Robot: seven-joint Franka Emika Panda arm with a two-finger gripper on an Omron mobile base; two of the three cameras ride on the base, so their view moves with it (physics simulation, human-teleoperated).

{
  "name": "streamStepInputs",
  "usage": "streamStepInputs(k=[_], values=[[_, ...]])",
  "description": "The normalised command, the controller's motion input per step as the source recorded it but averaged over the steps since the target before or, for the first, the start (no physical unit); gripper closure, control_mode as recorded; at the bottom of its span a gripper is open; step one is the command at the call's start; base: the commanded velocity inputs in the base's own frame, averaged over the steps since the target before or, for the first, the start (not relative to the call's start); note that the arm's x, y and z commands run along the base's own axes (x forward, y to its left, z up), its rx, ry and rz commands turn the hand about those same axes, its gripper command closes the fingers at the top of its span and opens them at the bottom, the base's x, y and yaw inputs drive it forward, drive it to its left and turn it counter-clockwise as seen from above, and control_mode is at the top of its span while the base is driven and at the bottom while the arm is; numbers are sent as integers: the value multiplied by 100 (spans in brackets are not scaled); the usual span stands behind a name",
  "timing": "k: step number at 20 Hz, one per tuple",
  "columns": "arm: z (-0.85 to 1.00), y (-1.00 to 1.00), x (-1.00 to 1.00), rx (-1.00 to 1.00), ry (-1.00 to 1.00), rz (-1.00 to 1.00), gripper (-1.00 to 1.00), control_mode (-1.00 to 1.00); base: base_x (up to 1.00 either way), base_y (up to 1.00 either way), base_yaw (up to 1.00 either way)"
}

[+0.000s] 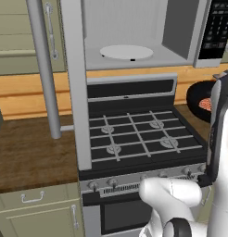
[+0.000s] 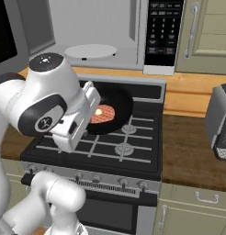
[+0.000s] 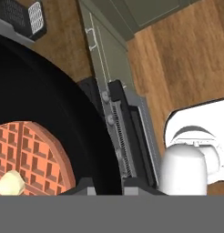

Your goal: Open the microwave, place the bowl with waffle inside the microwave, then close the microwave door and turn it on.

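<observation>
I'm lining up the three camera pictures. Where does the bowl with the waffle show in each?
Left base view: bowl with waffle at right edge, behind the arm.
Right base view: centre, by the gripper, above the stove.
Hand view: fills the left.
Shared landmark: the stove's knob row.

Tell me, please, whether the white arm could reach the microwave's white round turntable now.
Probably yes: the silver-framed microwave door stands wide open, the turntable is bare, and the gripper, pinching the black waffle bowl, is below it.
</observation>
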Motion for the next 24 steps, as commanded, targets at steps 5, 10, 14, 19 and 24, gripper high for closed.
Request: streamStepInputs(k=[5,10,14,19,24], values=[[70,62,-2,1,-17,14,100,-100,0,0,0],[42,44,-10,0,-5,25,100,-100,0,0,0],[46,38,2,0,-10,26,100,-100,0,0,0],[46,36,27,0,-11,19,100,-100,0,0,0],[42,34,37,-1,-2,9,100,-100,0,0,0]])
